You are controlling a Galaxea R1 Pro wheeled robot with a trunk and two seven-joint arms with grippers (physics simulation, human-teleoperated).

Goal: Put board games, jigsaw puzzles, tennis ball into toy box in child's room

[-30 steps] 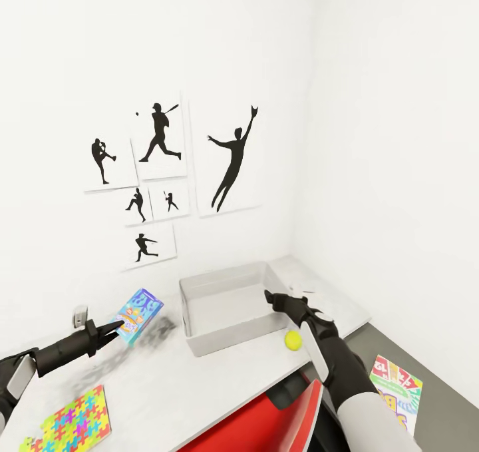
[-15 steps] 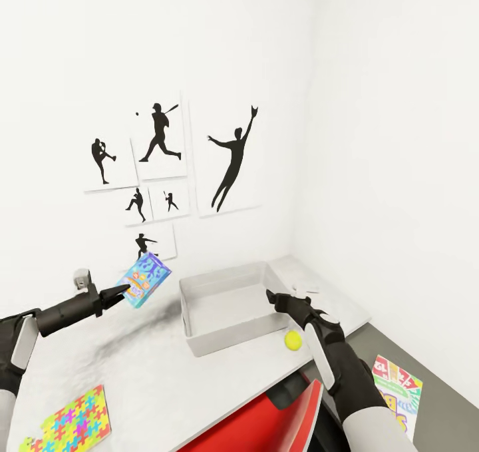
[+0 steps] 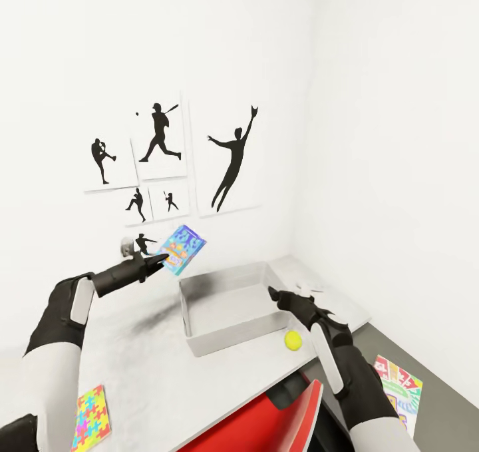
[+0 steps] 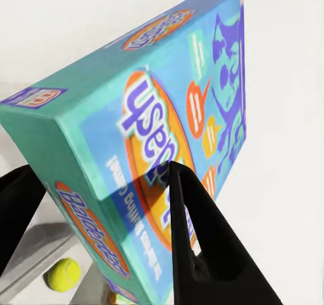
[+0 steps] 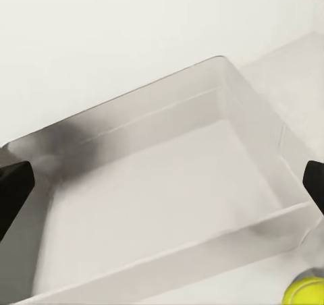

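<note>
One blue board game (image 3: 182, 249), seemingly light, rigid and slick, is pinched at its corner by the left hand (image 3: 158, 259), mid-left of frame, above the toy box (image 3: 229, 305); the right hand (image 3: 273, 293) is held open.

Head view high over table (image 3: 166, 379), wrist views close, all sharing toy box (image 3: 226, 309)

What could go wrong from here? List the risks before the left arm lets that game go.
1. The left gripper pinches the blue board game by one edge only, tilted in the air above the table; it may slip or swing before reaching the toy box.
2. Released now, it would likely catch the box's back-left rim rather than land inside.
3. The right gripper hovers at the box's right wall, with the tennis ball close to the table's edge; a nudge could roll it off.
</note>
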